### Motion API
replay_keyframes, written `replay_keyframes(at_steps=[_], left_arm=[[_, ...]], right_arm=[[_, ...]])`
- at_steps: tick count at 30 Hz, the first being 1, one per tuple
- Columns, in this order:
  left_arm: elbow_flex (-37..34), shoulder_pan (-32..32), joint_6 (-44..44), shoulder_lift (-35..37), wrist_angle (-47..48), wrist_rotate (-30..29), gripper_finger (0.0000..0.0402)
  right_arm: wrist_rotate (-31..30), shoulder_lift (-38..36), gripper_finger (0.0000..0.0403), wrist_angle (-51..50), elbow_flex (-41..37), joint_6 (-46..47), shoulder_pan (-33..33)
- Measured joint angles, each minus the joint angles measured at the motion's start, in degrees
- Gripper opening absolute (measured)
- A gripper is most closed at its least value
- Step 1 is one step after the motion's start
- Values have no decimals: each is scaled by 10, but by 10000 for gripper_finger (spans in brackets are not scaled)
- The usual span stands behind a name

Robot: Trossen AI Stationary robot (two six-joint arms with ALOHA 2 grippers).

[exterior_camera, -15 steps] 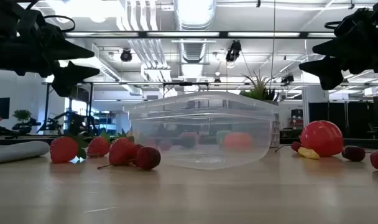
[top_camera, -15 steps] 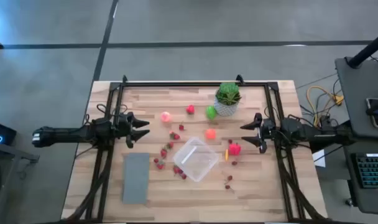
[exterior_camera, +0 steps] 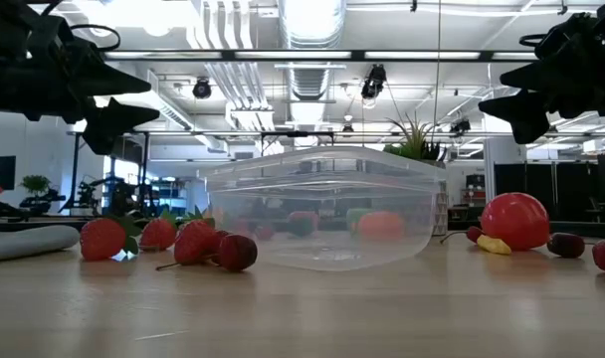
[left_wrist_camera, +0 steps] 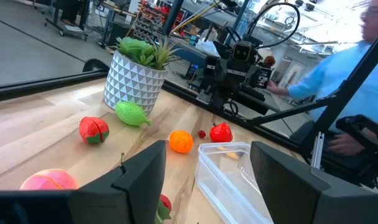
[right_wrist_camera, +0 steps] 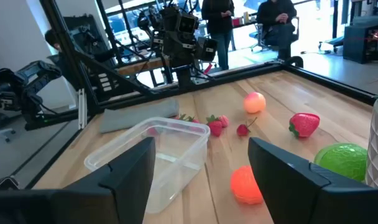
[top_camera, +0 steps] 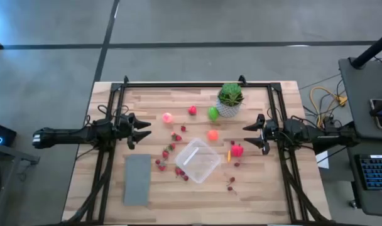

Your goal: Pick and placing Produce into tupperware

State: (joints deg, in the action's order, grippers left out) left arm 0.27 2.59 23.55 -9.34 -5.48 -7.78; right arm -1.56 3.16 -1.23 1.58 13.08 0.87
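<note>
Produce [top_camera: 237, 150] lies scattered on the table around the empty tupperware [top_camera: 198, 161] at centre; the red piece sits just inboard of the right gripper [top_camera: 253, 134], nearer than the left gripper [top_camera: 142, 130]; both hover with fingers apart, holding nothing.

Floor [top_camera: 178, 25]: grey, smooth, crossed by dark seam lines; ceiling [exterior_camera: 312, 40]: open, white ducts and pipes, bright strip lights, hanging black fixtures; work table [top_camera: 272, 194]: pale butcher-block wood; side desk [top_camera: 367, 94]: dark, at the right, with keyboard [top_camera: 374, 172] and yellow cables [top_camera: 323, 97]; people [right_wrist_camera: 245, 25] standing and seated around the table; black equipment racks behind.
</note>
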Motion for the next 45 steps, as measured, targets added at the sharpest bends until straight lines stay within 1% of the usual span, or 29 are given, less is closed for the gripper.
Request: replay_keyframes(at_steps=[31, 35, 39, 41, 43, 45], left_arm=[[0, 0, 0, 0, 0, 0, 221], [0, 0, 0, 0, 0, 0, 221], [0, 0, 0, 0, 0, 0, 221], [0, 0, 0, 0, 0, 0, 221], [0, 0, 0, 0, 0, 0, 221], [0, 0, 0, 0, 0, -4, 221]], right_arm=[[0, 0, 249, 0, 0, 0, 0], [0, 0, 249, 33, 0, -3, 0], [-6, 0, 249, 115, 0, 93, 0], [-39, 4, 249, 164, 0, 135, 0], [-83, 4, 249, 203, 0, 200, 0], [-125, 4, 249, 226, 0, 237, 0]])
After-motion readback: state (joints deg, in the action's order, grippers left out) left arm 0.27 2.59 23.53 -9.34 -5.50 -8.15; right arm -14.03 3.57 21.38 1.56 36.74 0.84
